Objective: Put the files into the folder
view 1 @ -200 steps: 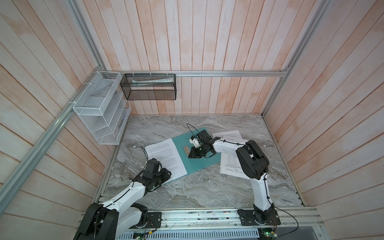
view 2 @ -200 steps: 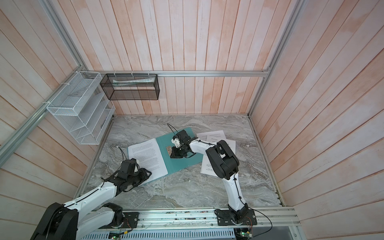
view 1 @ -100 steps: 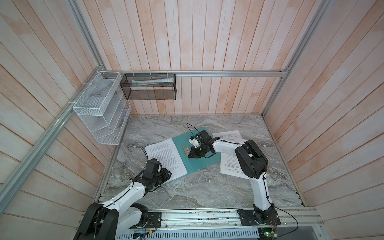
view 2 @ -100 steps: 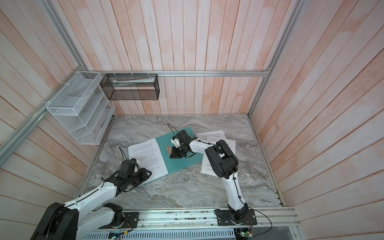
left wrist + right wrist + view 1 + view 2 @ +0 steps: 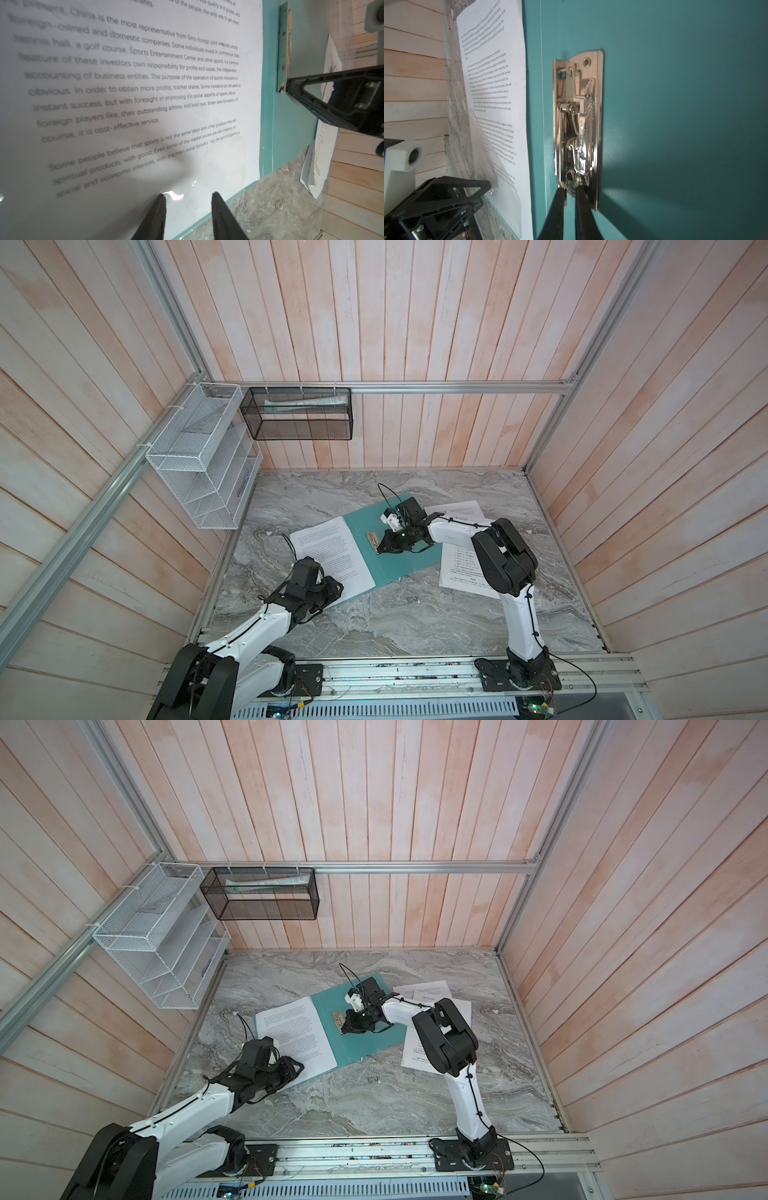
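Observation:
The teal folder (image 5: 399, 566) (image 5: 365, 1046) lies open on the marble table. A printed sheet (image 5: 328, 556) (image 5: 295, 1031) (image 5: 145, 83) rests on its left half under a glossy clear cover. More files (image 5: 461, 568) (image 5: 415, 1052) lie loose on the table to the folder's right, partly under the right arm. My left gripper (image 5: 338, 585) (image 5: 299, 1065) (image 5: 189, 195) is open, its tips on the near corner of the covered sheet. My right gripper (image 5: 379, 549) (image 5: 343, 1029) (image 5: 571, 188) is shut on the near end of the folder's metal clip (image 5: 579, 124) (image 5: 371, 539).
A white wire-mesh rack (image 5: 199, 472) hangs on the left wall. A black mesh basket (image 5: 299, 414) with a pale rolled item hangs on the back wall. Wooden walls close in three sides. An aluminium rail (image 5: 395, 672) carrying both arm bases runs along the front.
The right arm's elbow has barely moved. Both grippers, the folder and the sheets stay where they were.

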Robot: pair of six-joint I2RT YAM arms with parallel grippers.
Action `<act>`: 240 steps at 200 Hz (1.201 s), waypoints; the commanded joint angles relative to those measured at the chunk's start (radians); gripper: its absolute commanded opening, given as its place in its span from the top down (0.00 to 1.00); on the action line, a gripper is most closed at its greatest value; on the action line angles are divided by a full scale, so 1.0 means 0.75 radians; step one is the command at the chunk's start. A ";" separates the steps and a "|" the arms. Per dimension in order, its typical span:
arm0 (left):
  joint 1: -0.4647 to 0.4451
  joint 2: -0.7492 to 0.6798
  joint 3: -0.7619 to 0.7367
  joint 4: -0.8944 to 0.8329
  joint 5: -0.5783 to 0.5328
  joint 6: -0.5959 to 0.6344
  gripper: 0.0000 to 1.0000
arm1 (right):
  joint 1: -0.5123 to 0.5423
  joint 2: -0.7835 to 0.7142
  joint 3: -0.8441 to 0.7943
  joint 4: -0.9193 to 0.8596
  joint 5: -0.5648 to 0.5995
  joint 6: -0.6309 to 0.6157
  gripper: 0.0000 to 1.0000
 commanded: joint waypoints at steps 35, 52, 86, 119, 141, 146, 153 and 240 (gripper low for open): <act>-0.005 0.049 -0.067 -0.144 -0.009 -0.013 0.60 | -0.006 0.056 -0.013 0.021 -0.043 0.008 0.89; -0.004 0.052 -0.068 -0.141 -0.007 -0.013 0.60 | -0.006 0.053 -0.018 0.028 -0.050 0.012 0.89; -0.004 0.054 -0.068 -0.139 -0.004 -0.011 0.60 | -0.006 0.064 -0.012 0.027 -0.064 0.014 0.90; -0.005 0.053 -0.070 -0.137 -0.005 -0.011 0.60 | -0.006 0.065 -0.017 0.025 -0.057 0.014 0.93; -0.004 0.061 -0.071 -0.132 -0.001 -0.011 0.61 | -0.005 0.072 -0.017 0.017 -0.057 0.008 0.93; -0.004 0.062 -0.071 -0.132 -0.001 -0.011 0.60 | -0.006 0.074 -0.017 0.017 -0.057 0.008 0.93; -0.004 0.063 -0.072 -0.130 0.000 -0.011 0.61 | -0.004 0.076 -0.018 0.017 -0.058 0.010 0.93; -0.004 0.089 -0.073 -0.114 0.007 -0.013 0.62 | 0.004 0.123 -0.004 -0.060 0.056 0.005 1.00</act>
